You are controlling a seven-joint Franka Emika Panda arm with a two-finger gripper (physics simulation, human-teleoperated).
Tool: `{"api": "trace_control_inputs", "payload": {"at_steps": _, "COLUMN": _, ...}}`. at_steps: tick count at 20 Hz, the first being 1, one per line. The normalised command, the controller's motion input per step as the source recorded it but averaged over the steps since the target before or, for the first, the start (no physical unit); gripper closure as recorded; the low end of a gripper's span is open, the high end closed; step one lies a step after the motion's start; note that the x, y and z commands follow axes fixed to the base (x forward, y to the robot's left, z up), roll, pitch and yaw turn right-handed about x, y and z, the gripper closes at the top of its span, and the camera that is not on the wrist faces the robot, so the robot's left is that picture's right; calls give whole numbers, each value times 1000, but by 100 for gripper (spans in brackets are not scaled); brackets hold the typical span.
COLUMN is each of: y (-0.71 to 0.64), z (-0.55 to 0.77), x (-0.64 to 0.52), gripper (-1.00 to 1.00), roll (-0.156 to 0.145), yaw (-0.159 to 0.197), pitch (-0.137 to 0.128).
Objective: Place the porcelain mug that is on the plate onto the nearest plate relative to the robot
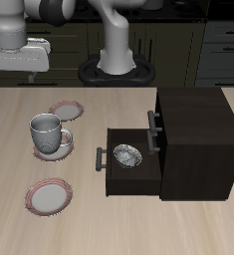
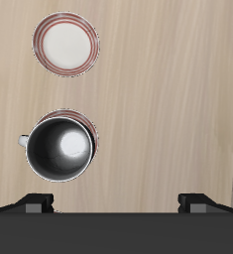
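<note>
Exterior view, starting at the table's front edge: a small round saucer with a pinkish-red rim and pale centre [image 1: 48, 196] lies bare on the light wooden table [image 1: 89, 224]. Behind it stands the glossy greyish-white porcelain mug [image 1: 47, 133], upright on a second saucer of the same kind [image 1: 61, 147], which it mostly covers. Beside these, a dark brown cabinet [image 1: 193, 139] has its drawer [image 1: 128, 169] pulled out, with a small patterned grey bowl [image 1: 126, 154] inside. Farther back, closest to the robot's base, lies a third identical saucer, the nearest plate [image 1: 66, 108], bare. High above that back part of the table hangs the gripper [image 1: 17, 62], well clear of the mug.

From the wrist camera, the mug [image 2: 59, 147] shows its open mouth, handle sticking out sideways, and a bare saucer [image 2: 65, 44] lies apart from it. The two dark fingertips [image 2: 36, 203] stand spread wide with nothing between them.
</note>
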Motion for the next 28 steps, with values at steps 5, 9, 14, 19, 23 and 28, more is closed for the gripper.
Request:
{"api": "trace_control_inputs", "payload": {"at_steps": 5, "y": 4, "z": -163, "x": 98, "gripper": -100, "roll": -42, "yaw": -1, "pitch": -30}}
{"api": "trace_control_inputs", "payload": {"at_steps": 9, "y": 66, "z": -283, "x": 94, "gripper": -100, "roll": -31, "yaw": -19, "pitch": -27}}
{"api": "trace_control_inputs", "payload": {"at_steps": 14, "y": -12, "z": -298, "x": 54, "gripper": -100, "roll": -15, "yaw": 26, "pitch": -27}}
{"api": "trace_control_inputs", "payload": {"at_steps": 19, "y": -53, "z": -353, "x": 8, "gripper": -100, "roll": -26, "yaw": -14, "pitch": -13}}
{"api": "trace_control_inputs", "payload": {"at_steps": 23, "y": 128, "z": -413, "x": -144, "gripper": -100, "roll": -3, "yaw": 24, "pitch": -34}}
{"api": "trace_control_inputs", "payload": {"at_steps": 28, "y": 126, "z": -319, "x": -102, "gripper": -100, "roll": -7, "yaw": 13, "pitch": -19}}
